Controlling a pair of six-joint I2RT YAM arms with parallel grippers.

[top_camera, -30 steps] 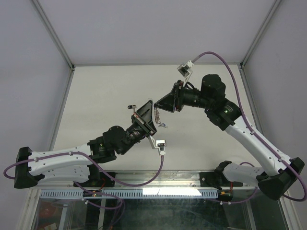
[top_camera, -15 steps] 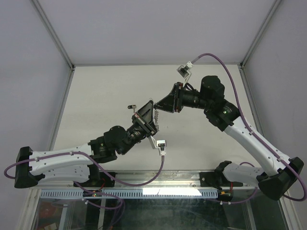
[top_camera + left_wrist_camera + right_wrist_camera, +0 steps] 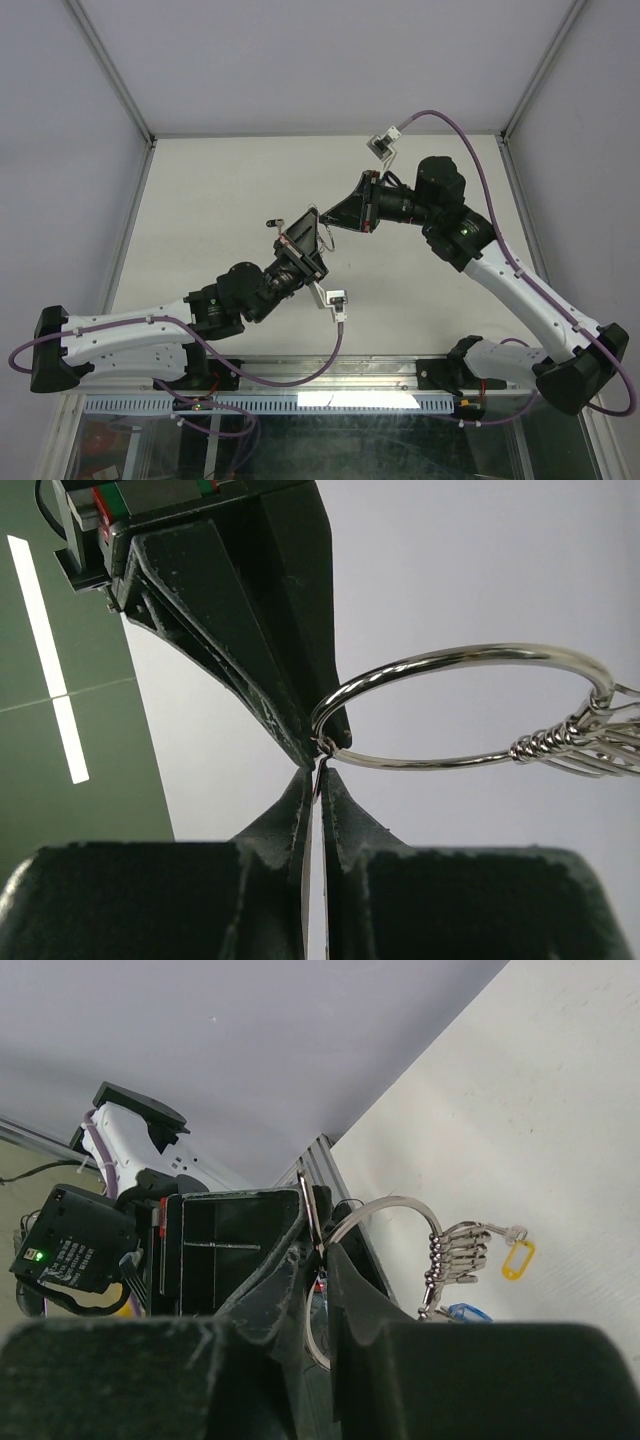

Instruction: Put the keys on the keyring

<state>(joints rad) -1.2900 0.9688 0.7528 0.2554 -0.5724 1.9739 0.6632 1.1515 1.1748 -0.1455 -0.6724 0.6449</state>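
Both grippers meet in mid-air over the table. In the right wrist view my right gripper (image 3: 322,1250) is shut on the keyring (image 3: 392,1203), a silver wire ring with plain silver keys (image 3: 455,1252) fanned on it. The yellow tag (image 3: 517,1258) and the blue key head (image 3: 466,1312) show beside that bunch; I cannot tell whether they hang from the ring. In the left wrist view my left gripper (image 3: 318,775) is shut on a thin flat metal piece (image 3: 314,880), seen edge-on. Its tip touches the keyring (image 3: 470,652) where the right gripper's fingers (image 3: 250,630) pinch it. From above, the left gripper (image 3: 320,236) and right gripper (image 3: 329,224) touch tips.
The white table (image 3: 220,190) lies below, walled by grey panels with metal posts (image 3: 110,70) at the back corners. The aluminium rail (image 3: 300,375) with the arm bases runs along the near edge. Purple cables (image 3: 470,130) loop off both wrists.
Both grippers stay together at the same spot. The left wrist has turned a little, and the keys that dangled below its fingers a second ago no longer show from above.
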